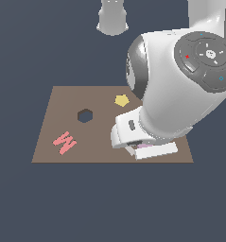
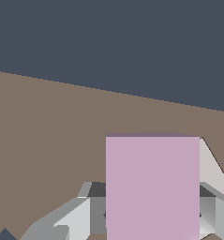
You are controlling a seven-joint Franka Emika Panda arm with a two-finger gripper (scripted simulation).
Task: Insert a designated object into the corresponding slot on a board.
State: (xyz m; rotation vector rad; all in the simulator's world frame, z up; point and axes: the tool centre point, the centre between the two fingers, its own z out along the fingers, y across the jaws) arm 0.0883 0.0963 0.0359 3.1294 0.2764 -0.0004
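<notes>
Gripping the flat lilac rectangular block (image 2: pixel 152 187), your gripper (image 1: pixel 142 147) sits low over the near edge of the large flat brown square board (image 1: pixel 67 101), towards the exterior view's right. In the wrist view the block fills the space between the two pale grey fingers (image 2: pixel 76 218), one on each side of it, so I judge the jaws clenched on it rather than merely resting beside it. The exterior view agrees only weakly: just a sliver of lilac shows under the white hand, and the bulky arm hides most of that corner.

You cannot see the rectangular slot in either picture. The arm covers the board's right part in the exterior view, and the block itself blocks the wrist camera's line to whatever lies directly beneath it. That is likely why the hand is so low and the block held flat-faced to the camera: a flat piece must meet its cut-out squarely or it will catch on the rim. Whether the block is already touching the board, or partly in the slot, cannot be told.

Elsewhere on the board, the dark hexagonal hole (image 1: pixel 85 115), the small yellow pentagon piece (image 1: pixel 121 100) and the pink W-shaped piece (image 1: pixel 65 142) lie well apart from the hand, but a pale piece lies right beside it. Mind the alignment before you let go.
</notes>
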